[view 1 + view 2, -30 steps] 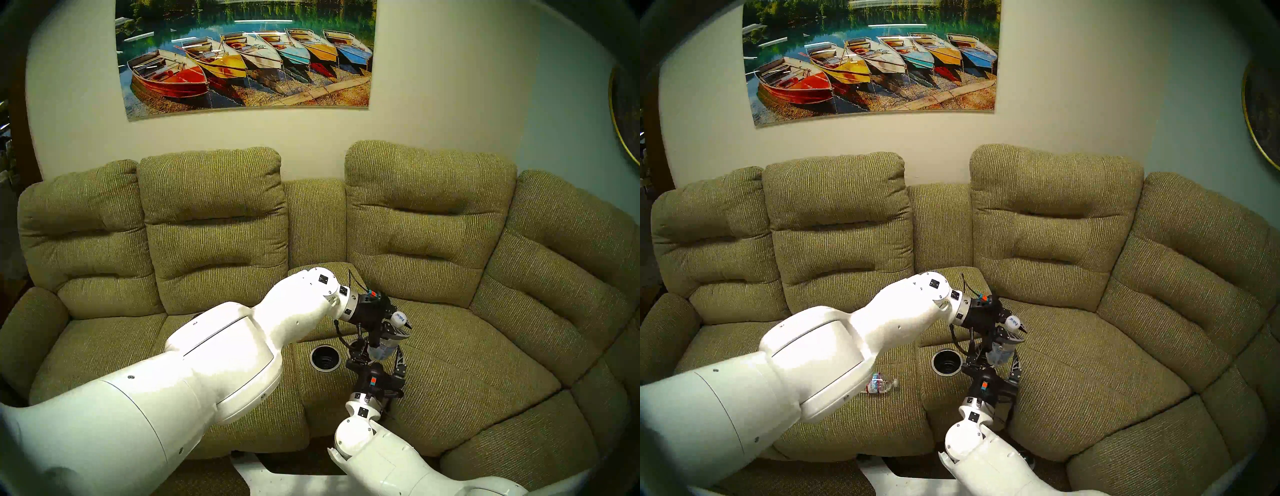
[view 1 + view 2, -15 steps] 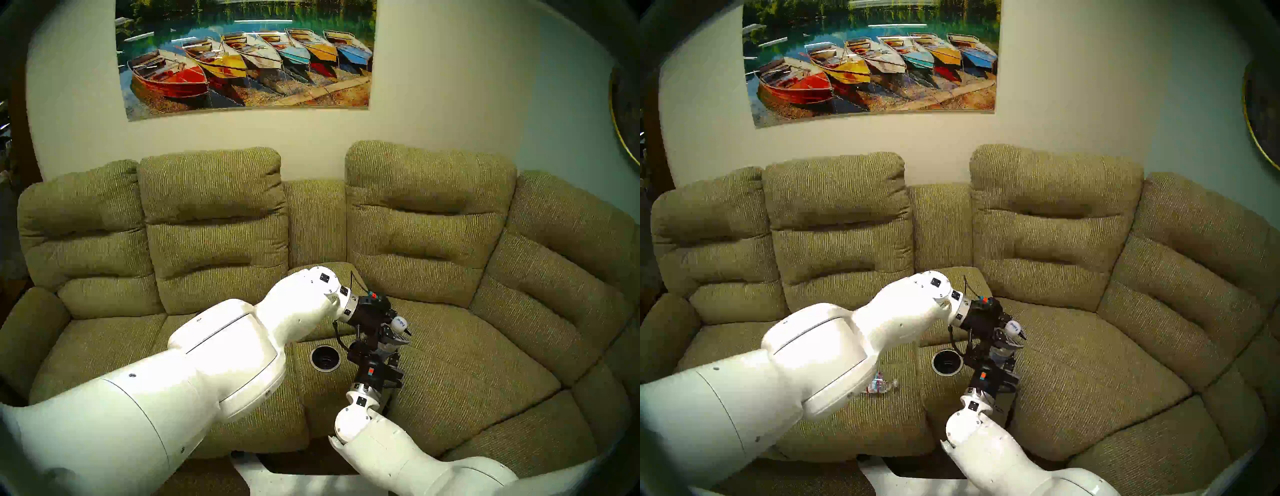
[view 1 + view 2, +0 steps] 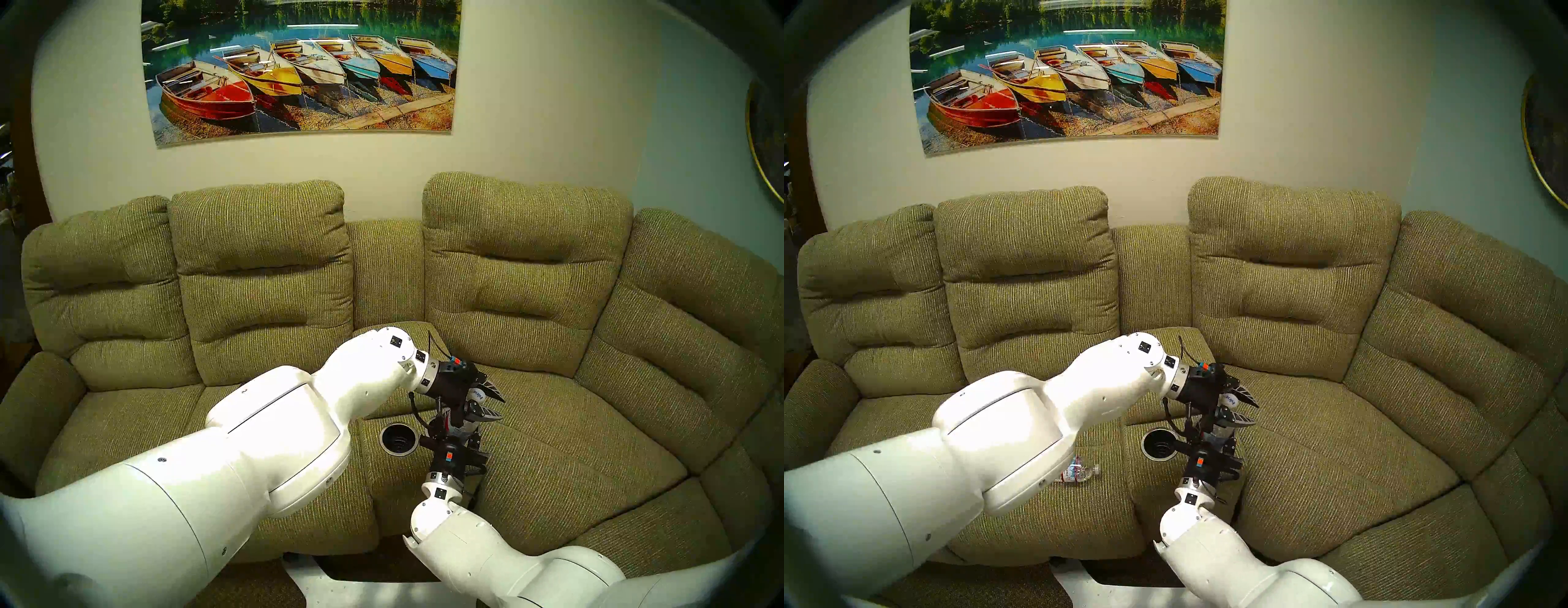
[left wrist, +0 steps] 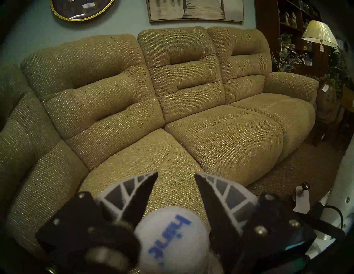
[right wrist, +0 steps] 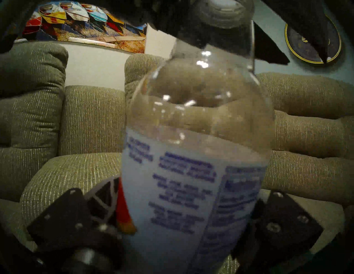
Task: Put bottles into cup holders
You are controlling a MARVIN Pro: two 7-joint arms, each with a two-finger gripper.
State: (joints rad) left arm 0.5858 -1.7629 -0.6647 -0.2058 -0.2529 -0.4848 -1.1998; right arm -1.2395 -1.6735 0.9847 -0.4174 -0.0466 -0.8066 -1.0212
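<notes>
A clear bottle with a pale blue-white label (image 5: 197,153) stands upright above the sofa's centre console. My right gripper (image 3: 454,437) is shut on its body from the front. My left gripper (image 3: 502,409) is open, its fingers spread to either side of the white cap (image 4: 172,245). One cup holder (image 3: 398,439), silver-rimmed and black inside, is empty just left of the grippers. The other cup holder is hidden behind them. The second bottle (image 3: 1079,471), with a red-white-blue label, lies on the left seat cushion, partly under my left arm.
The olive fabric sofa (image 3: 551,424) curves round to the right, with its backrest close behind the console. My left forearm (image 3: 271,424) crosses over the left seat. A boat picture (image 3: 301,72) hangs on the wall.
My right gripper has moved up and closed on the bottle's body. My left gripper has opened off the cap. The bottle has sunk a little.
</notes>
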